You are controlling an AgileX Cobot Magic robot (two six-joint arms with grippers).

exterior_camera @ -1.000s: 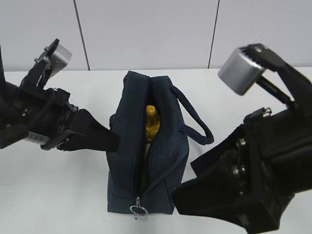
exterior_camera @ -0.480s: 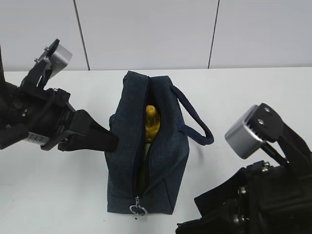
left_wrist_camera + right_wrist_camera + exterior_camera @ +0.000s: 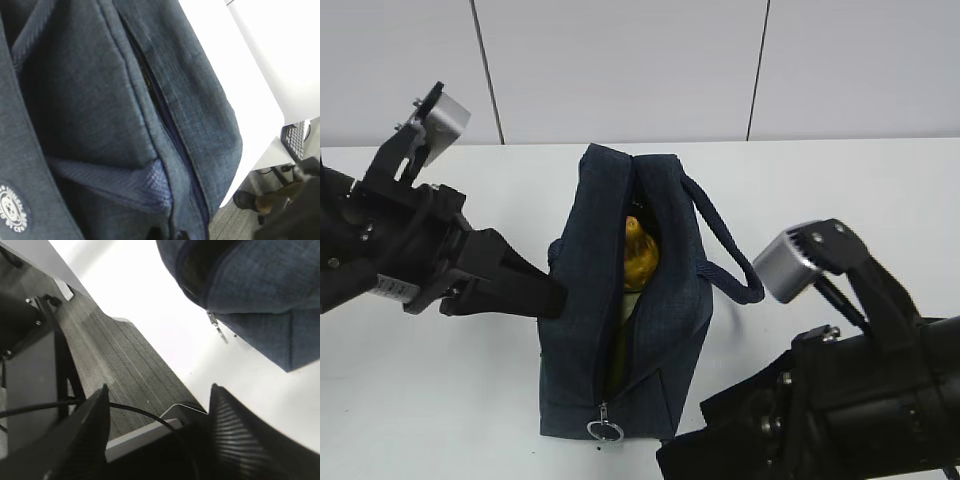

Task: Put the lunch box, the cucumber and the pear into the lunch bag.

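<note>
With the pear [image 3: 638, 250] already inside the lunch bag [image 3: 578, 330], the left gripper [image 3: 552, 295] presses its left wall, jaws shut; the right gripper [image 3: 157, 405], spread empty near its zipper end, should approach slowly

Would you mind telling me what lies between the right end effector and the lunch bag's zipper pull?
Only bare white table separates the open right end effector from the zipper pull; the right wrist view shows it.
</note>
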